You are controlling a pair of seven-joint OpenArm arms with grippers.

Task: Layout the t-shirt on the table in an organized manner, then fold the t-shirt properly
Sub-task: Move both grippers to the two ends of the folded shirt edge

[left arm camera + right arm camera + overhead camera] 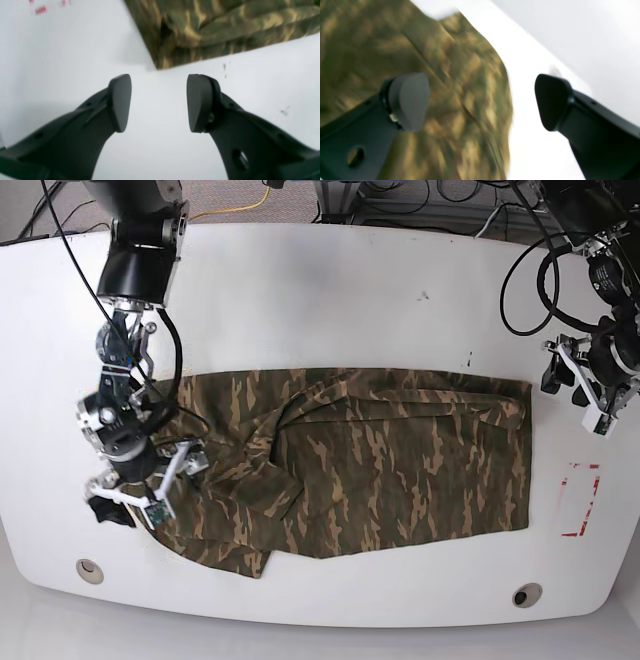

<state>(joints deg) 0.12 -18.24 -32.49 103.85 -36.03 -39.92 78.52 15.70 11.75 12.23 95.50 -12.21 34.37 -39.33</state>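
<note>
Lying spread across the middle of the white table (330,290), the camouflage t-shirt (400,470) is rumpled at one end. Above that rumpled end the right gripper (482,102) hovers, fingers (408,100) spread wide, holding nothing. Beside the t-shirt's opposite edge, the left gripper (159,102) has its fingers (120,102) apart and empty.
</note>
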